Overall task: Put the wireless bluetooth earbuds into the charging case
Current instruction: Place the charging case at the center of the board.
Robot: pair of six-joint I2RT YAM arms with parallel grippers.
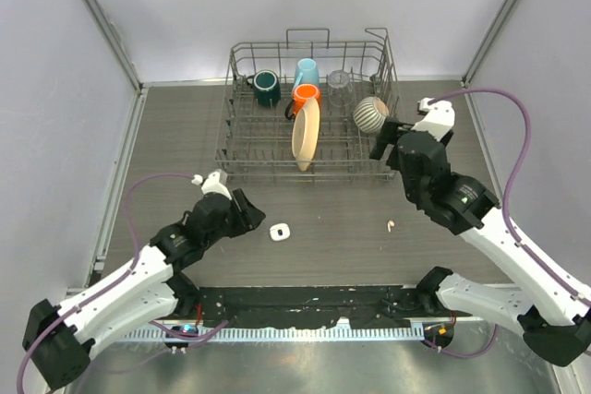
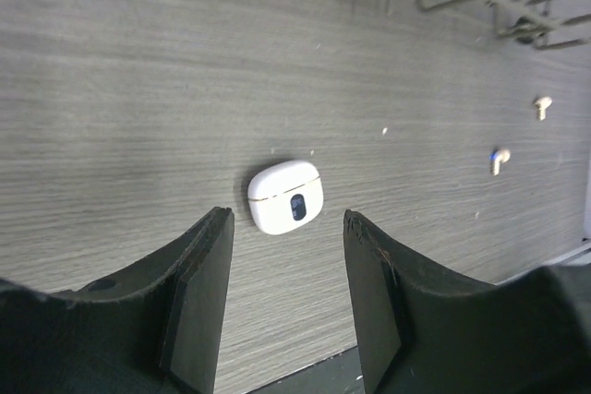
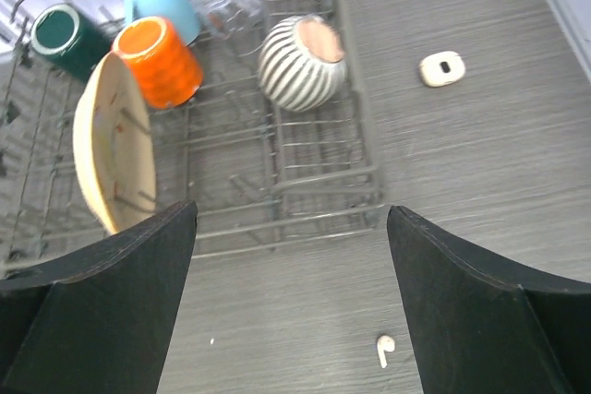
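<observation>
The white charging case (image 1: pixel 280 232) lies closed on the dark table, in front of the rack. In the left wrist view the case (image 2: pixel 285 196) sits just beyond my open, empty left gripper (image 2: pixel 286 228), between the lines of its fingers. My left gripper (image 1: pixel 249 212) is just left of the case. One white earbud (image 1: pixel 391 225) lies to the right of the case. The left wrist view shows two earbuds (image 2: pixel 499 161) (image 2: pixel 542 106). My right gripper (image 3: pixel 291 219) is open and empty, raised over the table by the rack's right front corner (image 1: pixel 383 143), with an earbud (image 3: pixel 384 349) below it.
A wire dish rack (image 1: pixel 305 171) at the back holds a green mug (image 1: pixel 267 88), a blue mug (image 1: pixel 307 71), an orange mug (image 1: pixel 306 94), a cream plate (image 1: pixel 306 131) and a striped bowl (image 1: pixel 370 114). A second small white case-like object (image 3: pixel 442 68) lies right of the rack.
</observation>
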